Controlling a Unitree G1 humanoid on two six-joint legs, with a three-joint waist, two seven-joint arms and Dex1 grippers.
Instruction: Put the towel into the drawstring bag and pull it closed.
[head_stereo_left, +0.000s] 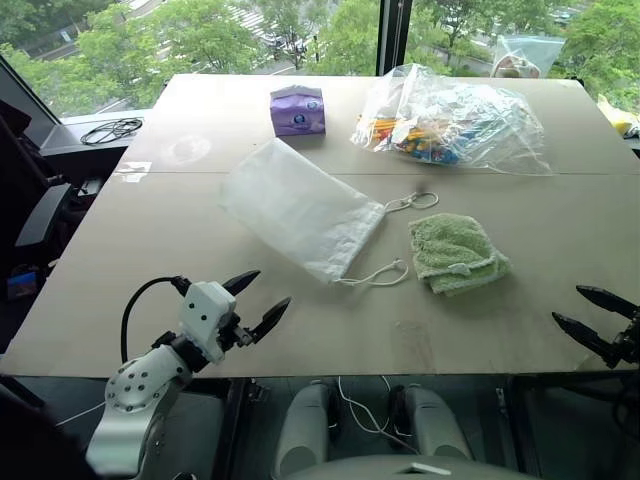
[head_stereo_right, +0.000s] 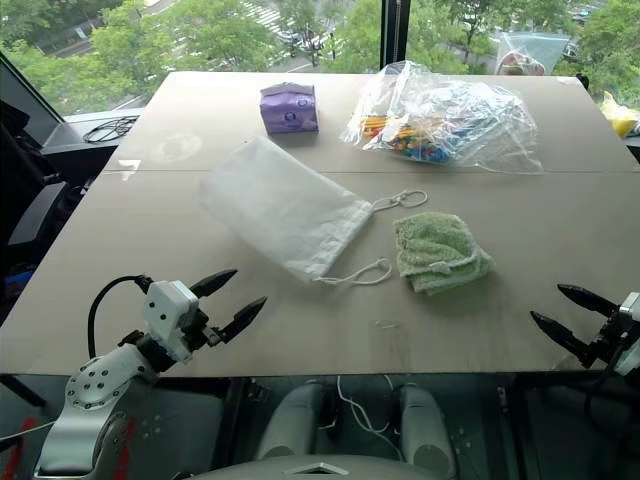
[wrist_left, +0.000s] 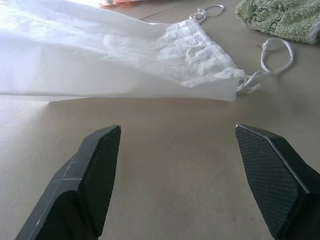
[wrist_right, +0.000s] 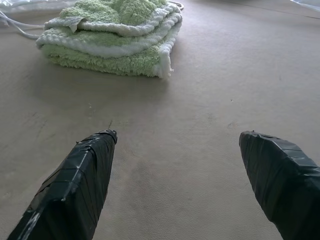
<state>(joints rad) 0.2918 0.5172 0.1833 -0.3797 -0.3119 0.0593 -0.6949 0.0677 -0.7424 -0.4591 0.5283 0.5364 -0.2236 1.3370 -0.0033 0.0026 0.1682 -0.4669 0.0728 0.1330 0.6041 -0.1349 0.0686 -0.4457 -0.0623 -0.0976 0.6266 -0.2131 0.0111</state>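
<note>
Both claws, left claw (head_stereo_left: 257, 301) and right claw (head_stereo_left: 592, 318), gape empty; wrist views separate drawstring bag (wrist_left: 100, 65) from towel (wrist_right: 112, 37).

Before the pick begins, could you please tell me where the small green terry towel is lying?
The small light green folded terry towel lies on the tan table, right of centre, just right of the translucent white drawstring bag and its mouth cords.

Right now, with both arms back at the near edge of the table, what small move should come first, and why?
Probably the left gripper should reach forward to the bag's mouth. Both grippers are open and hold nothing, the towel lies folded on the table ahead of the right one, and the drawstring bag lies flat beside it, mouth towards the towel, nearer the left gripper.
</note>
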